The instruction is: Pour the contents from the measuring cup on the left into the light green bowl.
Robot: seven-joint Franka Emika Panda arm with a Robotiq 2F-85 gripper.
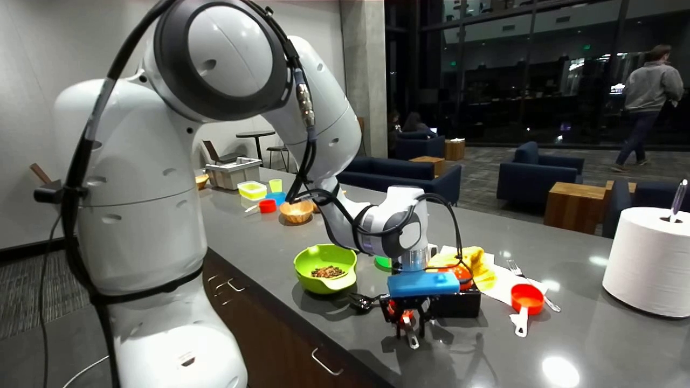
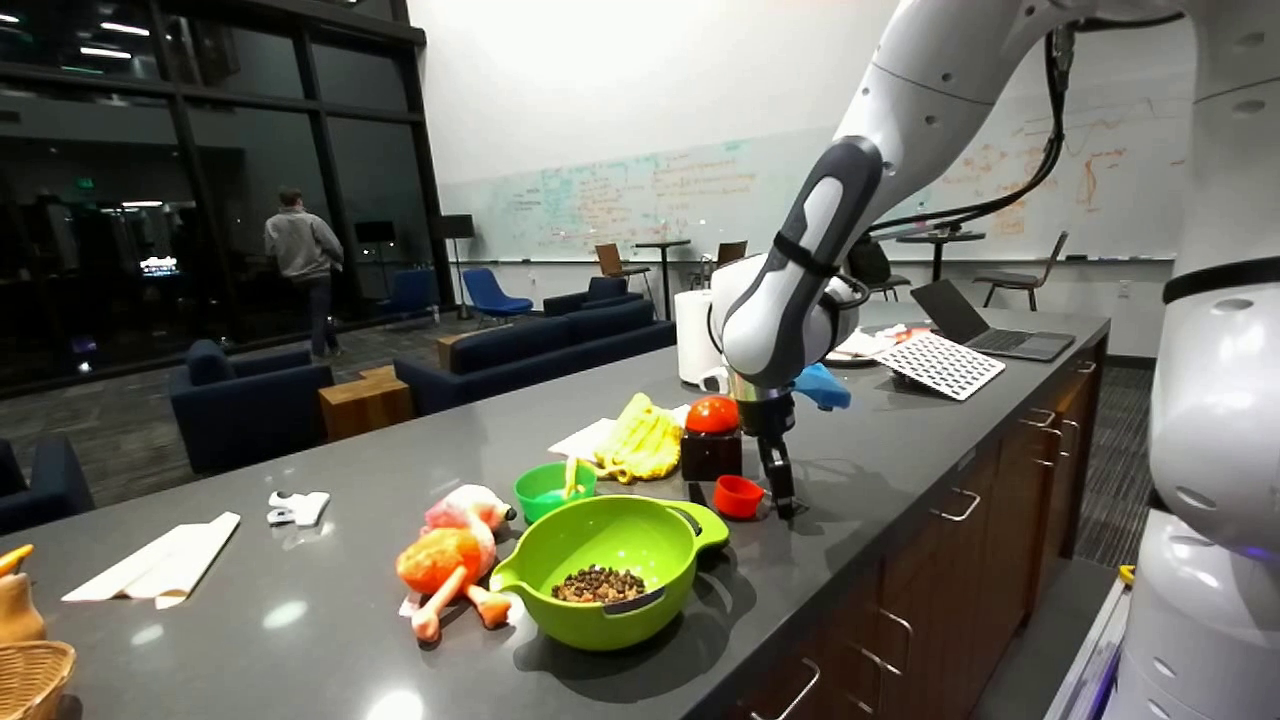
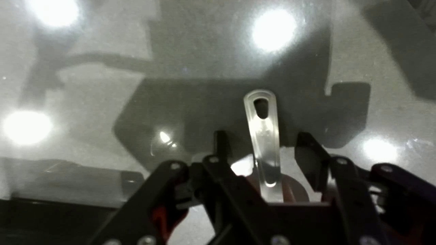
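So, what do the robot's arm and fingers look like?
The arm is glossy white and rounded, with a dark grey joint ring, black cables and black straps. Its end has a metallic collar, a blue block and slim black fingers.

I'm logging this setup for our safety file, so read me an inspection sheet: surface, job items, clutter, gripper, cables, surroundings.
Surface: grey countertop, glare spots and shadows on it.
Measuring cup: standing on the countertop; its contents not visible.
Light green bowl: upright, brown and dark bits inside.
Clutter: another red measuring cup, a yellow cloth, a plush toy, a paper towel roll.
Gripper: open, the cup's handle between its fingers, gaps showing on each side.
Cables: black, strapped along the arm, a loop standing out near the gripper.
Surroundings: a person on foot, dark blue sofas, a whiteboard.
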